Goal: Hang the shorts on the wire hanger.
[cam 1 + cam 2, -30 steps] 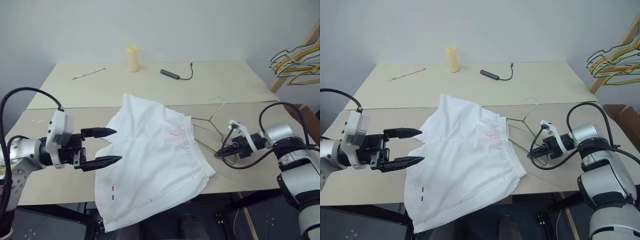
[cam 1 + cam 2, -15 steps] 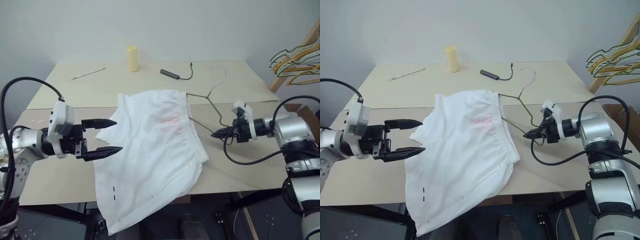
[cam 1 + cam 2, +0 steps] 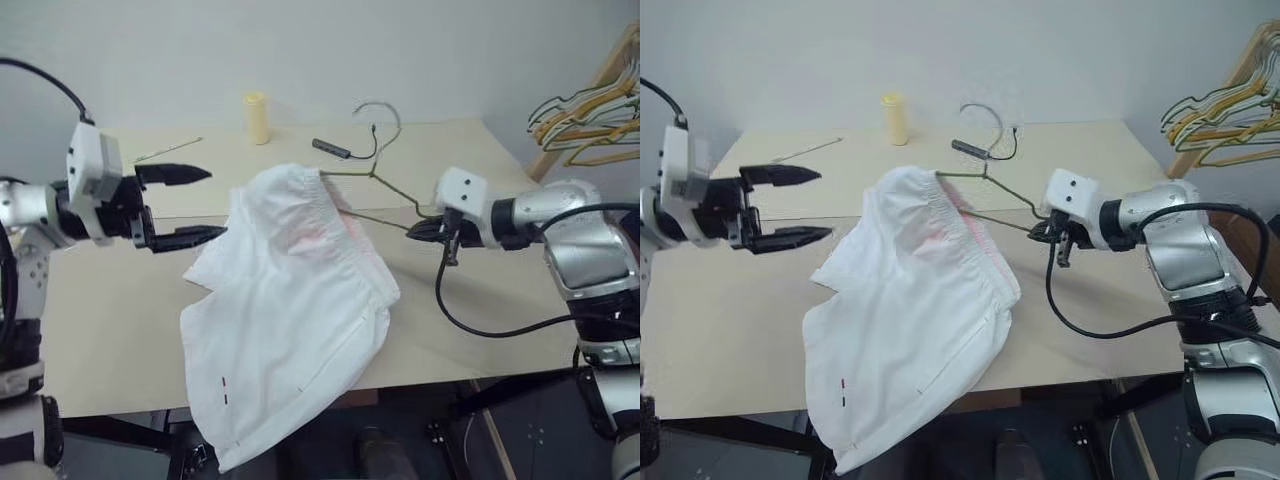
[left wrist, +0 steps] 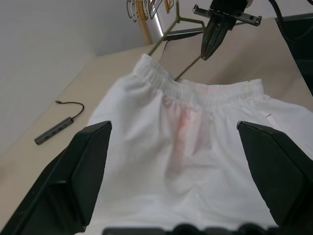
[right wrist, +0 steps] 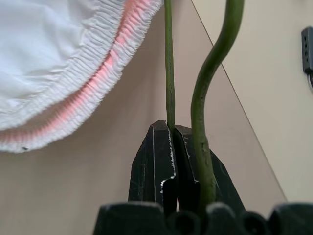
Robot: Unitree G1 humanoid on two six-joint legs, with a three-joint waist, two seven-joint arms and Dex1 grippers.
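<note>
The white shorts (image 3: 290, 310) hang by their gathered waistband from one arm of the wire hanger (image 5: 168, 58), which is lifted off the table. The rest of the fabric drapes down onto the table (image 3: 110, 320) and over its front edge. My right gripper (image 3: 420, 230) is shut on the hanger's thin wire at the end away from the shorts. My left gripper (image 3: 210, 203) hovers open just left of the shorts, level with the raised waistband, with nothing between its fingers. In the left wrist view the waistband (image 4: 190, 90) and a pink smudge lie ahead of the open fingers.
A yellow cylinder (image 3: 257, 117), a dark USB hub with its cable (image 3: 335, 149) and a thin stick (image 3: 167, 150) lie on the far half of the table. Bunched yellow and green hangers (image 3: 585, 110) hang on a wooden rack at the right.
My right gripper has risen and swung left with the hanger, lifting the waistband off the table. My left gripper, still open, has risen and moved forward beside the shorts.
</note>
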